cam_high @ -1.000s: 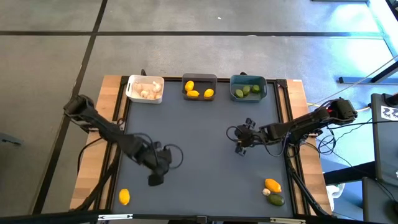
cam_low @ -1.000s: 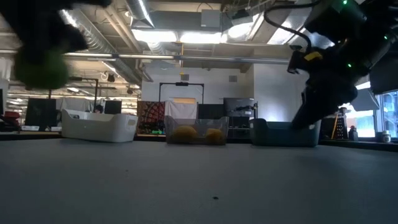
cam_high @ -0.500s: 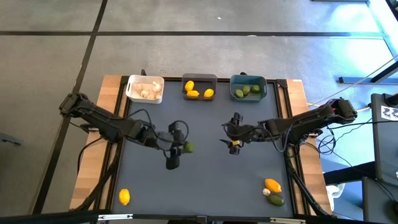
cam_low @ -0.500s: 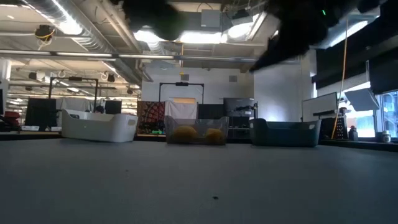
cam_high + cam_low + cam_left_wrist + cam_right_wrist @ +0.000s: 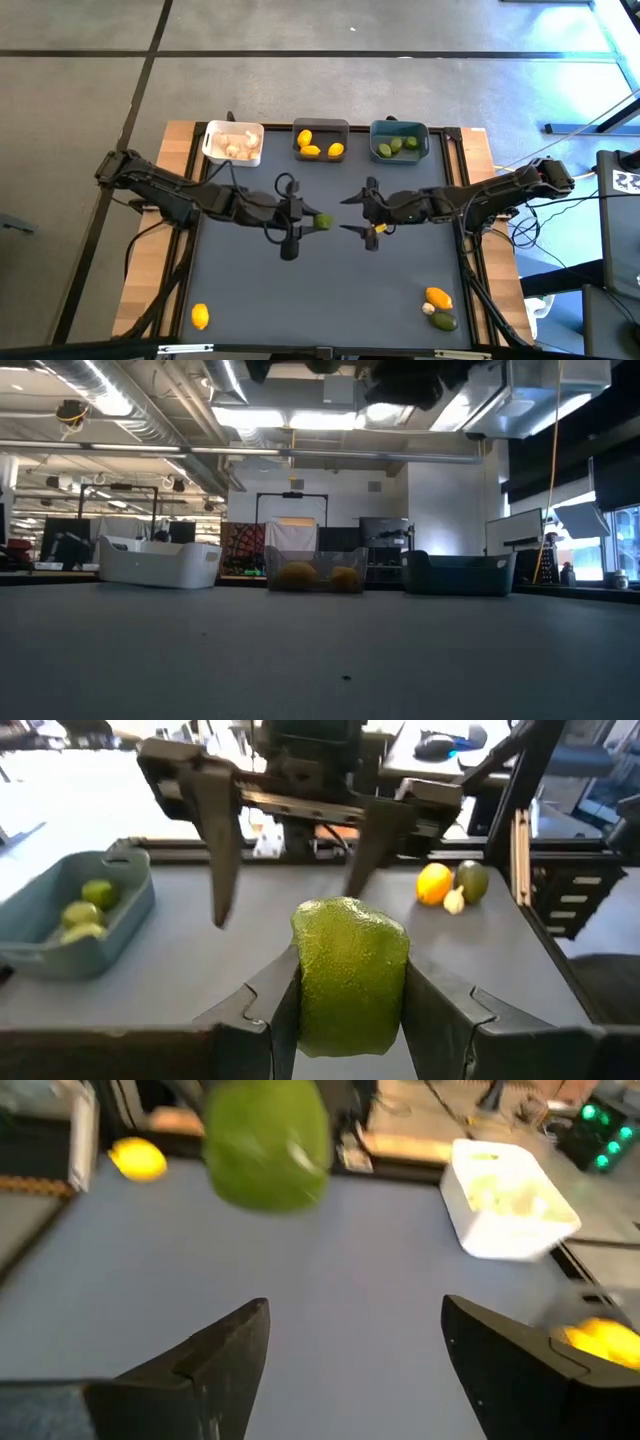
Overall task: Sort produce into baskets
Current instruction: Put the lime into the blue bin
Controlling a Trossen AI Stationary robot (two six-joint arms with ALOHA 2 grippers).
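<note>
my left gripper (image 5: pixel 312 221) clamps a lime (image 5: pixel 323 221) mid-table, facing my right gripper's (image 5: pixel 352 213) wide-open, empty jaws; a mistimed handover could drop it.

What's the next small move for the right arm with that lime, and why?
Probably ease the right gripper forward around the lime and close. The left gripper holds the lime out at mid-table, and the right one faces it with fingers open and apart from it, which looks like a handover. The teal-blue bin with the limes sits on the right arm's side.
</note>
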